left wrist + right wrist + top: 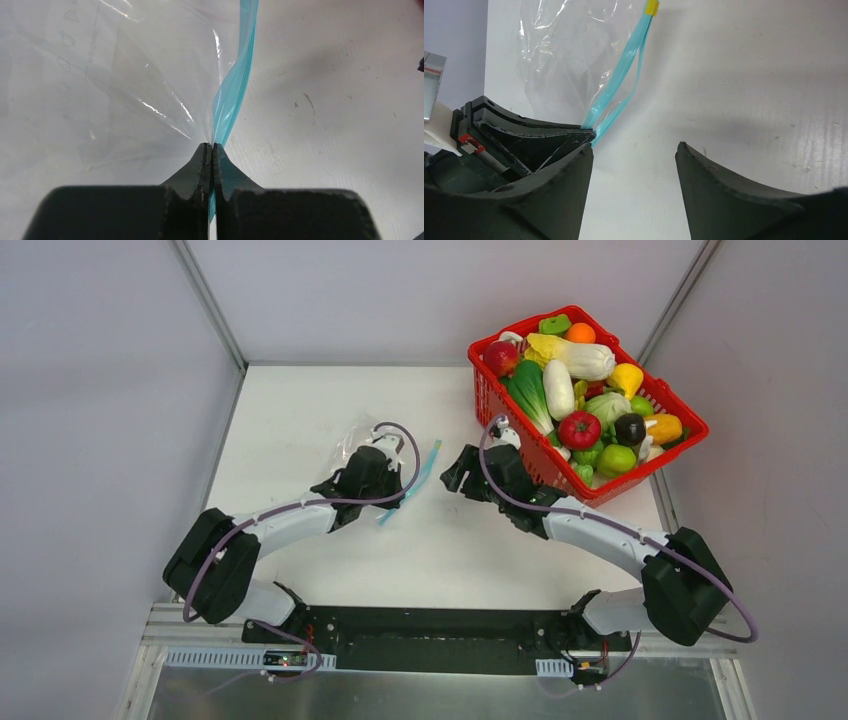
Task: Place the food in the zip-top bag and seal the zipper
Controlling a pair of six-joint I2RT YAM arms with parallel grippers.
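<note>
Left wrist: left fingers pinch the zipper edge

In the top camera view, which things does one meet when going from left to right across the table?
zip-top bag → zipper → right gripper → red basket. The left gripper overlaps the bag, so it is left out.

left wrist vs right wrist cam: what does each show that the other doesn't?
Only left wrist: the left hand shut on the zipper, seen close from behind its own fingers, and faint printed marks on the zip-top bag.
Only right wrist: the right hand open, holding nothing, above the table; a yellow tab at the zipper's far end; the zipper's two strips parted.
Both: the clear bag, the teal zipper, the white table.
</note>
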